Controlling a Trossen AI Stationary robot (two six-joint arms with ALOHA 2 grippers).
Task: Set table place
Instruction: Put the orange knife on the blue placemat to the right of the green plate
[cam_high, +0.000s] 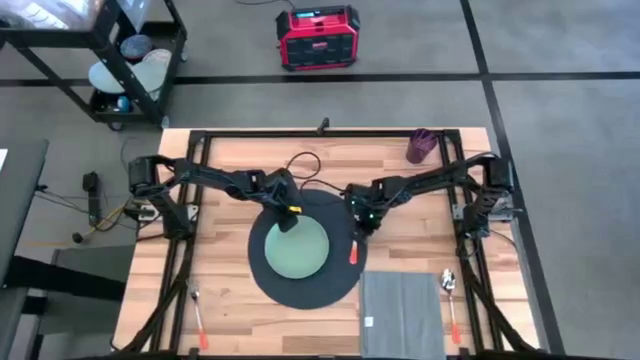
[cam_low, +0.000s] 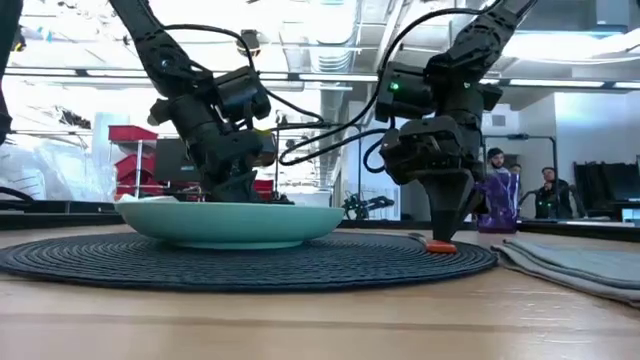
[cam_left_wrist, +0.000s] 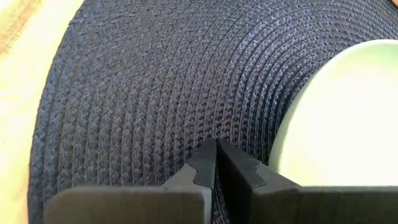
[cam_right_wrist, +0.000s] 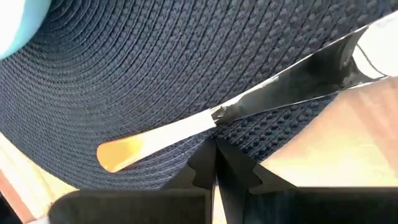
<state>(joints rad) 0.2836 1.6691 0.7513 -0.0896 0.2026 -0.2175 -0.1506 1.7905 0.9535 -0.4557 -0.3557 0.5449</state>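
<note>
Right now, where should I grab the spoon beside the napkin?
Take the spoon by its red handle, coming straight down, with the tool closing across the handle's width. It lies flat on the table, thin and straight, clear of the napkin.

— Any writing you can read anywhere?

— None. The red box (cam_high: 317, 37) on the floor has a dark panel on top, but nothing on it is legible (just a pale smudge).

— The napkin (cam_high: 401, 313)?

— A small white tag at its edge, no letters to make out.

— The cup (cam_high: 420, 146), the cart (cam_high: 110, 50)?

— No labels or numbers readable.
</note>
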